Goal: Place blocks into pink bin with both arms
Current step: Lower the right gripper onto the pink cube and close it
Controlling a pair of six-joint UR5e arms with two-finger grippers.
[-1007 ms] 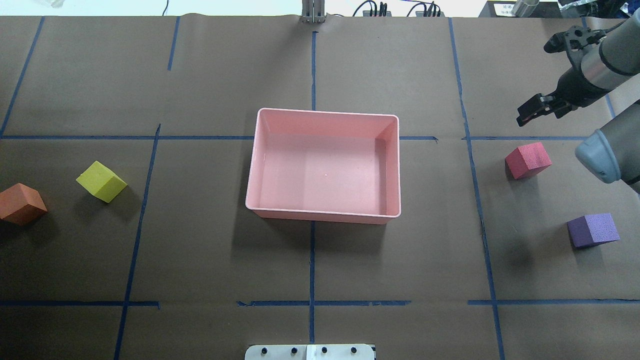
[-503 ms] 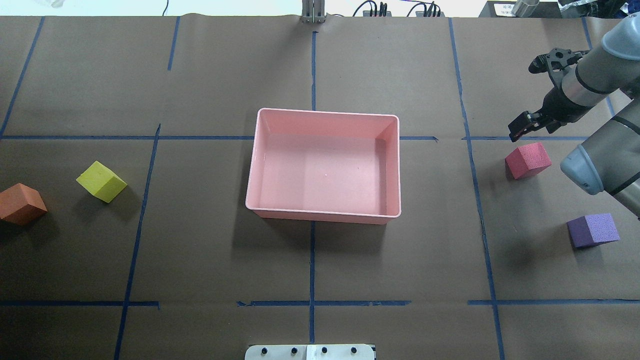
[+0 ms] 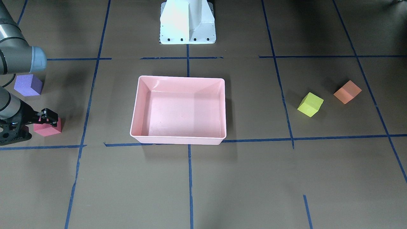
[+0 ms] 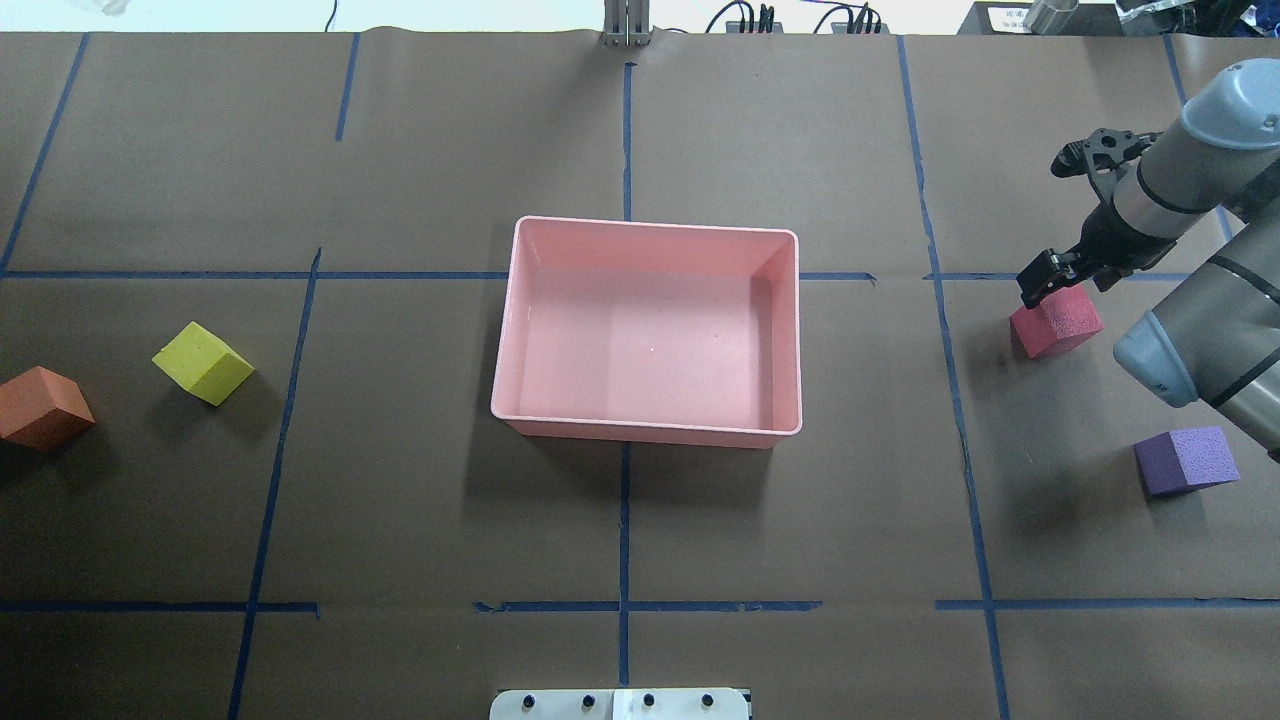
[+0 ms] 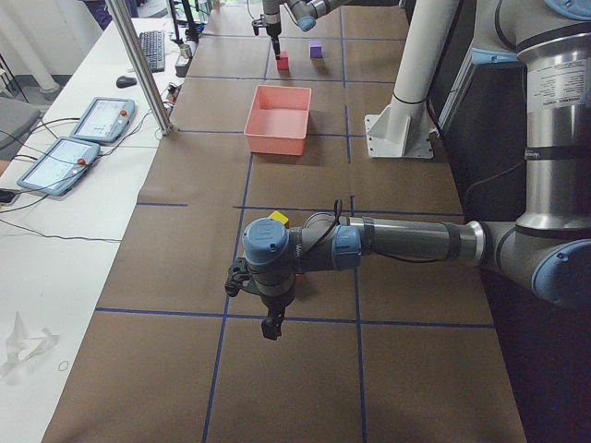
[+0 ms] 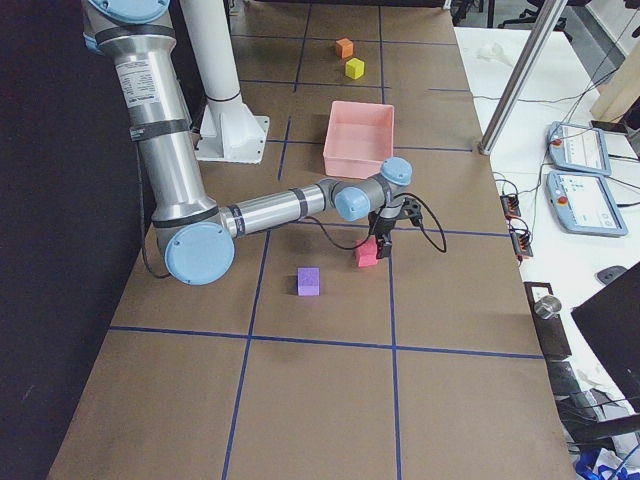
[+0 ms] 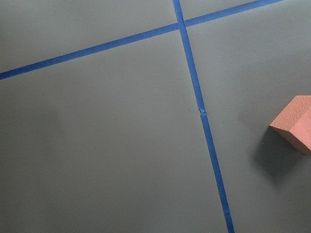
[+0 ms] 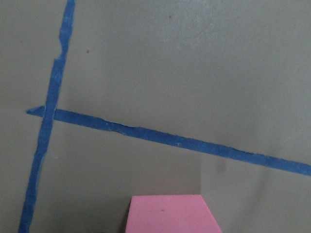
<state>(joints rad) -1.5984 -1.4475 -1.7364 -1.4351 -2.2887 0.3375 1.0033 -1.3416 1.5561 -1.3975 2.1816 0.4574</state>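
Brown paper table (image 4: pixel 400 520), blue tape grid (image 4: pixel 624 520); R tool (image 4: pixel 1065 287) spread above red block (image 4: pixel 1057 326); L tool (image 5: pixel 271 327) unclear.

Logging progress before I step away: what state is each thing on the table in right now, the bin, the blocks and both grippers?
pink bin: upright, empty.
red block: on the table, outside the bin, not lifted.
purple block: on the table, untouched.
yellow-green block: on the table, untouched.
orange block: on the table, untouched.
right gripper: appears open, right at the red block.
left gripper: above the table; open or shut cannot be told.
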